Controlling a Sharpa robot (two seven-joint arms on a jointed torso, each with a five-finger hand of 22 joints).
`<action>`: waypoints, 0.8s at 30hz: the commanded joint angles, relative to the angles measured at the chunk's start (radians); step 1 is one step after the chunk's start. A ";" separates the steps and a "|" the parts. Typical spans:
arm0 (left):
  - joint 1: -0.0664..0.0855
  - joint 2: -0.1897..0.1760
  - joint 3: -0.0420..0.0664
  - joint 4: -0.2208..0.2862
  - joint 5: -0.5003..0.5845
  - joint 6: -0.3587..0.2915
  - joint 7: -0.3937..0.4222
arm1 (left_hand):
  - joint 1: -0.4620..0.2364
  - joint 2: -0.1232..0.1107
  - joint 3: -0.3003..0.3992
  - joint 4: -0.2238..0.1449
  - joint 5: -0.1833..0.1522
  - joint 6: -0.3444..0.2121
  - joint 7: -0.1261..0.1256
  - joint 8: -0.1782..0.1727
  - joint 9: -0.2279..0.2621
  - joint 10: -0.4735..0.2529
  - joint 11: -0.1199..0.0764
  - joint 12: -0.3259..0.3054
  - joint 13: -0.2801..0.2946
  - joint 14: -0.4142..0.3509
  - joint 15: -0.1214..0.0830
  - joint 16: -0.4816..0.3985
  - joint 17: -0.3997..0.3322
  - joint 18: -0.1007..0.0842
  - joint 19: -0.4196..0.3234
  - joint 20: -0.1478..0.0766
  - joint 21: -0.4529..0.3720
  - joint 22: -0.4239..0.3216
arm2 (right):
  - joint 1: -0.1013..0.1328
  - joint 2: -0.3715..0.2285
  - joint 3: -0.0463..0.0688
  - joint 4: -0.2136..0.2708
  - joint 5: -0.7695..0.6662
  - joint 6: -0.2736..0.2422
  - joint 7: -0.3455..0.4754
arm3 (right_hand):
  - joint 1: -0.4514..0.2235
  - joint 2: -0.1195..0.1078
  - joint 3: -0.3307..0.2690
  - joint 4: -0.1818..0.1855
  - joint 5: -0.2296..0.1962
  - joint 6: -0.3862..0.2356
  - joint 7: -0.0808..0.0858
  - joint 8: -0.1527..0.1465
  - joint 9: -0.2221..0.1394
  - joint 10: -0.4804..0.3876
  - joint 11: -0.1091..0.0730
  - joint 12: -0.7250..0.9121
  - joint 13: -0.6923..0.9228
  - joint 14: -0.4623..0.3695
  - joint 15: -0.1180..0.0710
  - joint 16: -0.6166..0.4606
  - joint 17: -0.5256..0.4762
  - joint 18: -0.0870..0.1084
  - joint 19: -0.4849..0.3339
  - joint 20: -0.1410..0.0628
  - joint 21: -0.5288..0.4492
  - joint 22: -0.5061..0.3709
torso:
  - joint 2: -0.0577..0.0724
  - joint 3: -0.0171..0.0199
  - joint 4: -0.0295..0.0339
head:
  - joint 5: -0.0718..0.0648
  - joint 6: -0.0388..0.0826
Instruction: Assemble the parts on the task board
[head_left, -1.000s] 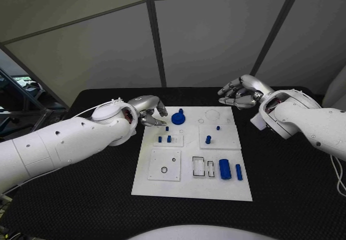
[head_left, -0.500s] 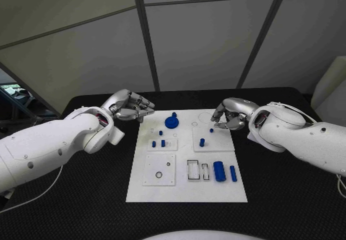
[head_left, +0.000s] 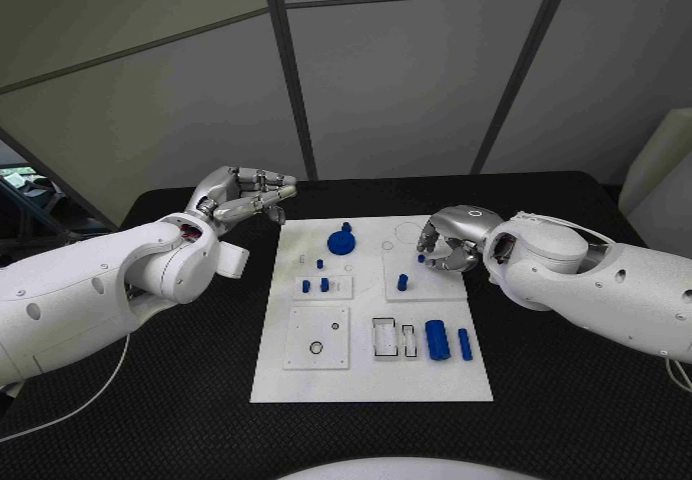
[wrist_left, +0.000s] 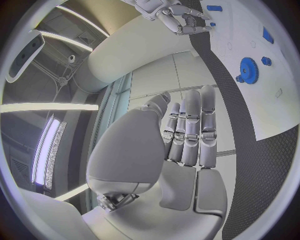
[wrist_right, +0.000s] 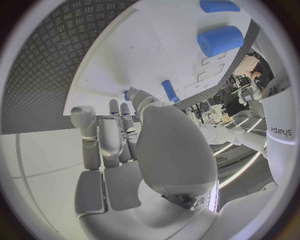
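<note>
The white task board (head_left: 378, 375) lies in the middle of the black table. A blue gear (head_left: 342, 241) sits near its far edge, and the left wrist view shows the gear (wrist_left: 249, 66) too. Small blue pegs (head_left: 315, 286) stand left of centre and another peg (head_left: 402, 283) stands right of centre. A thick blue cylinder (head_left: 436, 339) and a thinner one (head_left: 464, 343) lie at the near right. My left hand (head_left: 245, 195) is raised off the board's far left corner, fingers straight, holding nothing. My right hand (head_left: 444, 240) hangs over the board's far right part, its fingertips (wrist_right: 133, 95) at a small blue peg.
Black table (head_left: 577, 380) surrounds the board on all sides. Two rectangular slots (head_left: 389, 338) and a square plate with a round hole (head_left: 320, 338) lie in the board's near half. Grey wall panels stand behind the table.
My left hand has lifted away from the gear to beyond the board's far left corner. My right hand has come down from the far right onto the board. The camera also shifted.
</note>
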 joint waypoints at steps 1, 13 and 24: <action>0.001 -0.001 0.001 0.004 0.055 -0.003 0.037 | 0.003 0.005 0.006 -0.001 -0.002 0.004 0.001 0.003 -0.001 0.001 0.000 0.006 0.002 -0.005 0.000 -0.006 -0.001 -0.012 -0.008 0.001 -0.007 -0.001 | -0.002 0.007 -0.001 -0.002 -0.042 0.015 -0.015 | -0.003 -0.004 0.007 -0.001 -0.005 -0.008 0.002 -0.005 -0.001 0.002 0.003 -0.005 -0.003 0.032 0.007 0.006 0.003 -0.016 0.009 0.000 0.006 0.004 | -0.001 -0.0002 0.0011 | -0.001 -0.002; 0.001 0.001 0.001 0.001 0.057 -0.009 0.022 | 0.003 0.005 0.007 -0.002 -0.002 0.004 0.002 0.003 -0.002 0.000 0.000 0.007 0.002 -0.006 0.000 -0.009 -0.003 -0.012 -0.009 0.001 -0.008 -0.001 | -0.008 0.025 -0.001 -0.009 -0.041 0.020 -0.002 | 0.006 0.016 0.059 -0.028 0.001 0.023 0.002 -0.015 0.004 0.081 -0.007 0.006 -0.030 0.048 -0.001 0.064 0.065 -0.035 0.077 -0.002 0.087 0.109 | -0.001 0.0011 0.0008 | 0.002 -0.005; 0.001 0.005 0.001 -0.001 0.057 -0.011 0.017 | 0.002 0.005 0.008 -0.002 -0.002 0.004 0.003 0.003 -0.002 -0.001 0.001 0.009 0.002 -0.006 0.000 -0.010 -0.003 -0.012 -0.009 0.001 -0.009 -0.002 | -0.012 0.040 -0.001 -0.018 -0.043 0.034 0.004 | 0.003 0.030 0.089 -0.060 0.000 0.076 -0.010 -0.006 0.011 0.144 -0.022 0.003 -0.040 0.050 -0.012 0.078 0.070 -0.043 0.100 -0.012 0.124 0.154 | 0.000 0.0012 0.0002 | 0.002 -0.009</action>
